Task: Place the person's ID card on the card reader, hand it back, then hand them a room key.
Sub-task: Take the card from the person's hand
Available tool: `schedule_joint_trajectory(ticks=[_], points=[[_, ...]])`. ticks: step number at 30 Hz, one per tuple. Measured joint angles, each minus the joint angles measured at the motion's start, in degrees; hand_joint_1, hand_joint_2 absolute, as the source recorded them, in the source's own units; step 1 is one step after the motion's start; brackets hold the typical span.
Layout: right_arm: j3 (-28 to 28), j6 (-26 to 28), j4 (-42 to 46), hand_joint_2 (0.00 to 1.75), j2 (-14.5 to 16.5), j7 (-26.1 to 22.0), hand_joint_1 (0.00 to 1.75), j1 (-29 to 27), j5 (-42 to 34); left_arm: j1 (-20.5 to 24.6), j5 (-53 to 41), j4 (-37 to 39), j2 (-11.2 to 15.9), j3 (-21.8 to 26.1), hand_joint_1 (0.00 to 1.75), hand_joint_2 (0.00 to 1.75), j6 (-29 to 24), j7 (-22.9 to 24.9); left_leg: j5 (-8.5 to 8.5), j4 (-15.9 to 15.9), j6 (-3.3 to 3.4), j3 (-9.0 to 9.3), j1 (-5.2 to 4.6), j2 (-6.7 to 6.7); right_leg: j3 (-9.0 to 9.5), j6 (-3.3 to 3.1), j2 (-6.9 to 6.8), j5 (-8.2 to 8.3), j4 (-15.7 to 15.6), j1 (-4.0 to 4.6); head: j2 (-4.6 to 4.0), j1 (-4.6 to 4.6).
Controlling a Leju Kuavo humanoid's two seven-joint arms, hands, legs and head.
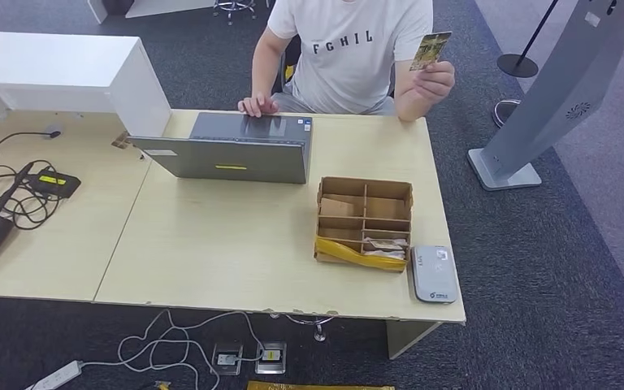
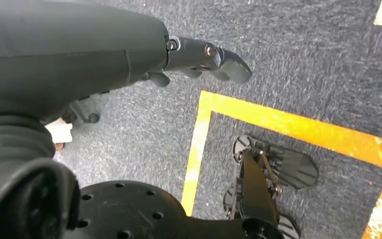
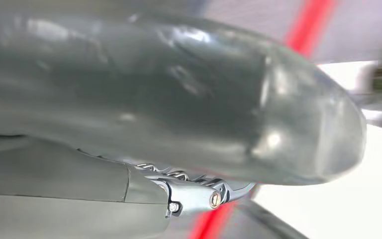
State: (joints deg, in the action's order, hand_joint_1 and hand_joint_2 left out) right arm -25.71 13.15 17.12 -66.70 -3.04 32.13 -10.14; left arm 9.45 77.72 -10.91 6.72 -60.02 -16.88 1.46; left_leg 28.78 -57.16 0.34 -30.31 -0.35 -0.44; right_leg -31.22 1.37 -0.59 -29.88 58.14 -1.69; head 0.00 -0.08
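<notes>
A light wooden desk (image 1: 211, 244) stands on dark grey carpet (image 1: 585, 268), beside a white cabinet (image 1: 57, 73).

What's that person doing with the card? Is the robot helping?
A person sits behind the desk holding up a card in one hand, with the other hand on a laptop. The robot has not taken the card yet. Its left hand hangs low over the carpet, holding nothing. Its right hand is too close and blurry to read. A grey card reader waits near the desk's front corner, beside a cardboard box with dividers.
</notes>
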Motion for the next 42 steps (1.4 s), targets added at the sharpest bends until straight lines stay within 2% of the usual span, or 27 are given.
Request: schedule_joint_trajectory(ticks=[4,10,13,16,22,27,30,37,42], points=[[2.5,0.3,4.0,1.75,-3.5,-0.4,0.0,13.5,5.1,0.1,-0.1,0.0,0.2,0.0,0.0,0.0,0.1,0.0,-0.1,0.0,0.12,-0.09,0.03,-0.28,-0.03,0.01,-0.34,-0.01,0.1,0.05,0.0,0.06],[11.3,0.4,12.1,1.75,-4.2,2.6,0.0,34.0,10.4,0.2,-0.5,0.0,0.5,0.0,0.0,0.0,1.0,-0.5,-0.18,0.0,0.13,-0.2,0.04,-0.5,-0.11,0.0,-0.56,-0.02,0.2,0.06,0.0,0.02],[16.1,-0.2,15.5,1.75,-4.0,2.4,0.0,40.0,10.1,0.2,-0.9,0.0,0.5,0.0,0.0,0.0,1.2,-1.0,-0.18,0.0,0.12,-0.25,0.09,-0.53,-0.12,0.0,-0.58,-0.02,0.1,0.12,0.0,0.03],[21.4,-1.8,19.9,1.75,-3.3,3.0,0.0,43.5,10.8,0.2,-1.3,0.0,0.6,0.0,0.0,0.0,1.3,-1.6,-0.18,0.0,0.11,-0.3,0.07,-0.48,-0.14,0.0,-0.49,-0.02,0.1,0.1,0.0,0.03],[33.0,-3.8,34.3,1.75,-1.4,7.3,0.0,44.2,12.7,0.3,-1.4,0.0,0.8,-0.1,0.0,0.0,1.8,-2.7,-0.21,0.0,0.07,-0.17,0.12,-0.28,-0.17,-0.01,-0.3,-0.01,0.2,0.14,0.0,0.03],[42.6,-11.8,42.0,1.75,1.0,3.4,0.0,43.9,18.2,0.3,-1.4,0.0,0.7,-0.1,0.0,0.0,1.9,-3.3,-0.25,0.0,0.02,-0.2,0.17,-0.31,-0.16,-0.01,-0.31,0.01,0.2,0.19,0.0,0.04],[48.3,-13.4,45.6,1.75,3.3,2.3,0.0,43.9,21.7,0.3,-1.4,0.0,0.7,-0.1,0.0,0.0,1.8,-3.3,-0.28,0.0,0.0,-0.19,0.18,-0.38,-0.17,-0.01,-0.37,0.01,0.2,0.19,0.0,0.03],[55.8,-15.6,51.1,1.75,5.6,2.6,0.0,43.9,22.1,0.2,-1.4,0.0,0.7,-0.1,0.0,0.0,1.8,-3.3,-0.27,0.0,0.01,-0.29,0.19,-0.55,-0.21,-0.02,-0.5,-0.01,0.2,0.21,0.0,0.03],[61.2,-20.5,56.7,1.75,7.5,7.4,0.0,43.6,21.8,0.3,-1.4,0.0,0.7,-0.1,0.0,0.0,1.5,-3.3,-0.26,0.0,-0.01,-0.27,0.2,-0.43,-0.25,-0.03,-0.37,-0.01,0.2,0.22,0.0,0.03]])
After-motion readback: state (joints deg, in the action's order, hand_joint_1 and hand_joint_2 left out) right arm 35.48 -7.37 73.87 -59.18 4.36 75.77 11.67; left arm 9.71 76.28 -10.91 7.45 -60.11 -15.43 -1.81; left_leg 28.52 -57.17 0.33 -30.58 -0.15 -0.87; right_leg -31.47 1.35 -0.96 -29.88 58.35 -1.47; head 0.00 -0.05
